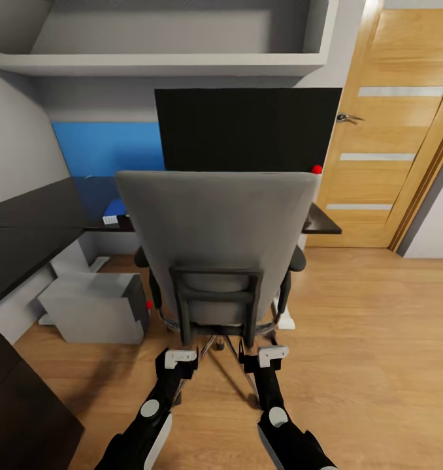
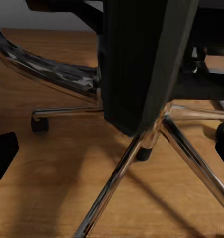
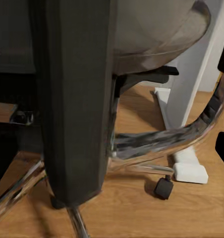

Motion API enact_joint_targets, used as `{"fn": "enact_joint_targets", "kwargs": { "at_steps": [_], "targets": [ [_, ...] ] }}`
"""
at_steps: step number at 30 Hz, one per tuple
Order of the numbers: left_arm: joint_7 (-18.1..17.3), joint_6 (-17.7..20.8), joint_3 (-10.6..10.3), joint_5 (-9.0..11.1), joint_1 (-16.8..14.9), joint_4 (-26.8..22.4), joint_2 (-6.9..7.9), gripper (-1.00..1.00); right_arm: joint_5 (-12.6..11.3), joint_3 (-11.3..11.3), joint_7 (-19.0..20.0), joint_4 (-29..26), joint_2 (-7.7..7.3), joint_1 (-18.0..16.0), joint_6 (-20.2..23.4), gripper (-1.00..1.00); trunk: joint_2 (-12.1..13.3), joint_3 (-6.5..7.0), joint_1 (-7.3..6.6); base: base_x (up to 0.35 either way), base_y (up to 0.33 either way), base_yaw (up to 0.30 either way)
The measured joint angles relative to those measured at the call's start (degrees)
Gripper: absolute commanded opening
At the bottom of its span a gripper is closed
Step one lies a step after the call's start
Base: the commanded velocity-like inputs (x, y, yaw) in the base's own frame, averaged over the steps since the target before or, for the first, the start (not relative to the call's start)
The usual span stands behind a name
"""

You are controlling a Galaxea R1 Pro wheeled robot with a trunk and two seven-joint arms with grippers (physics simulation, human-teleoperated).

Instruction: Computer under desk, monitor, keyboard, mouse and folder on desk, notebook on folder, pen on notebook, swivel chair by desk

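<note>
item: swivel chair (image 1: 218, 241). location: centre of the head view, its back to the robot, pulled in at the desk (image 1: 32, 228) edge, which runs off toward 9 o'clock. finish: grey upholstered backrest, dark rear bracket low on the back, dark armrests showing at either side, chrome star base on black castors over wood floor.

left claw (image 1: 180, 358) and right claw (image 1: 272, 356): both raised just behind the chair's lower back, at 7 and 5 o'clock of the rear bracket. each wrist view looks past a dark upright of that bracket, close to the camera, but how wide the fingers stand cannot be told, nor whether anything is held.

step in hand, as judged: positioning the chair by the desk. to do it well, press evenly on both sides of the bracket so the castors roll straight and the seat does not spin; keep the push low and slow, and stop before the armrests meet the desk edge.

associated items: monitor (image 1: 247, 130), black front, upright on the desk at 12 o'clock behind the backrest, red dot at its lower right corner. computer (image 1: 97, 307), light grey box on the floor under the desk at 9 o'clock of the chair.
</note>
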Motion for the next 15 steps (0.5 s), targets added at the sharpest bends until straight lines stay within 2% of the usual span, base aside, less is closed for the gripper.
{"fn": "enact_joint_targets", "kwargs": {
  "at_steps": [15],
  "targets": [
    [-0.04,-0.02,0.02,0.05,0.0,0.0,0.09,1.0,0.08,0.0,0.0,0.01,0.0,-0.01,0.0,1.0,0.0,0.0,0.0,-0.313,-0.001,0.0]
  ]
}}
